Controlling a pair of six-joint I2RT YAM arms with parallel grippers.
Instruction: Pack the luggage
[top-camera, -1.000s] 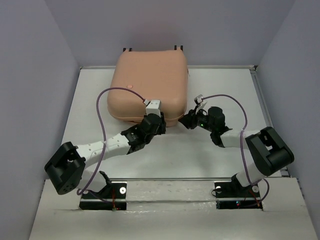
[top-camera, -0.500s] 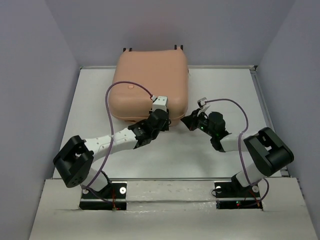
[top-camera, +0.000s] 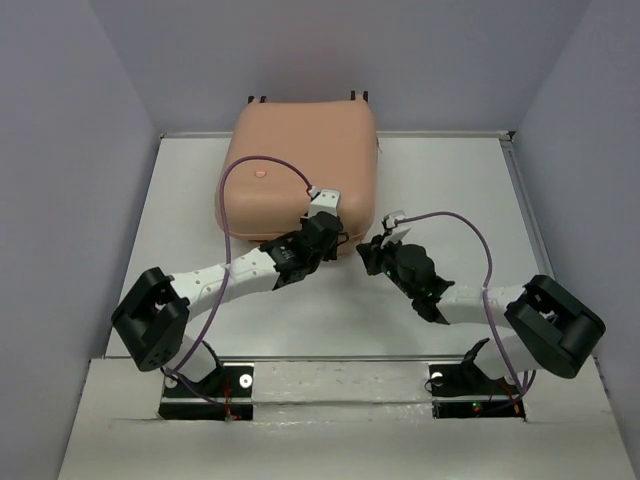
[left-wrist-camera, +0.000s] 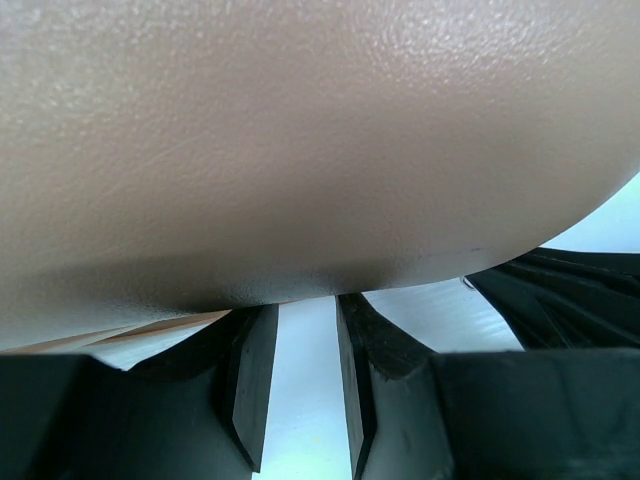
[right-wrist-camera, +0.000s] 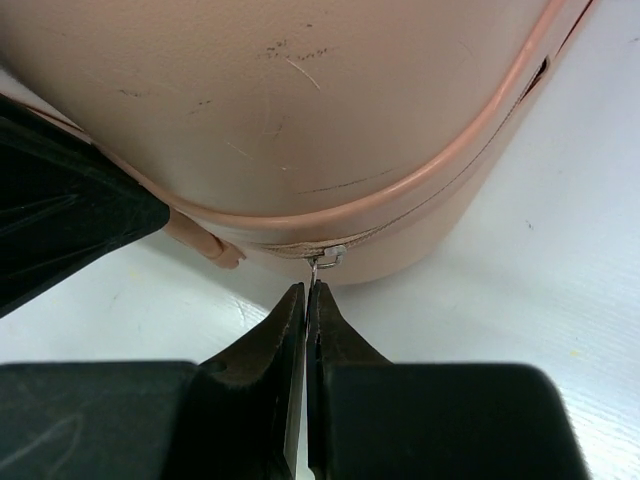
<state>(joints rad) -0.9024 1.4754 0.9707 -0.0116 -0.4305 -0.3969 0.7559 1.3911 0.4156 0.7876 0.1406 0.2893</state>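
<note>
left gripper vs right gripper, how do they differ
The left gripper has its jaws apart, nothing between them; the right gripper is shut on the zipper pull. The left gripper points at the luggage's bare shell, the right gripper at its zipper seam. Both sit at the luggage's near edge.

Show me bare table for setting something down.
Bare: table left of the suitcase, right of it, and the near strip by the bases. Crowded: suitcase's near edge, with left gripper and right gripper on the zipper pull.
</note>
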